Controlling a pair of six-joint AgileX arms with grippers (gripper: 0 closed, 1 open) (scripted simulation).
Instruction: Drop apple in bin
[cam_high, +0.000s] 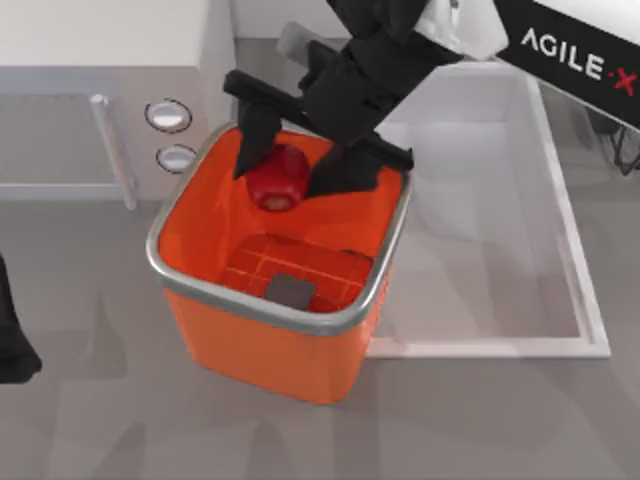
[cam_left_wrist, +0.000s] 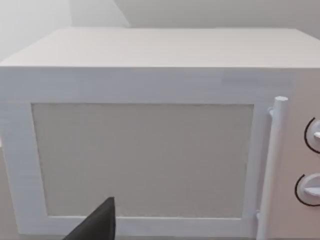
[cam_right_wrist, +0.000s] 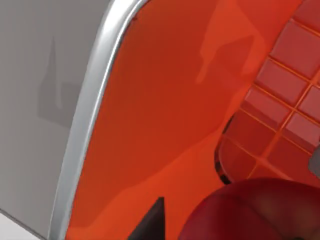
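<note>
One relation matters: apple (cam_high: 277, 180) pinched between right gripper (cam_high: 290, 177) fingers, bin (cam_high: 180, 213) floor straight below it. Left gripper (cam_high: 14, 350) parked far off; finger state unclear.

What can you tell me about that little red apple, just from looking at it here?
The apple is small, round and glossy dark red, with a paler dimpled end facing the top view's camera. It hangs between the two black fingers of the right gripper, over the mouth of the orange bin, near the rim farthest from the camera. It is much smaller than that opening. Only the fingers seem to touch it; the bin's gridded floor lies below. The right wrist view catches its red curve up close.
</note>
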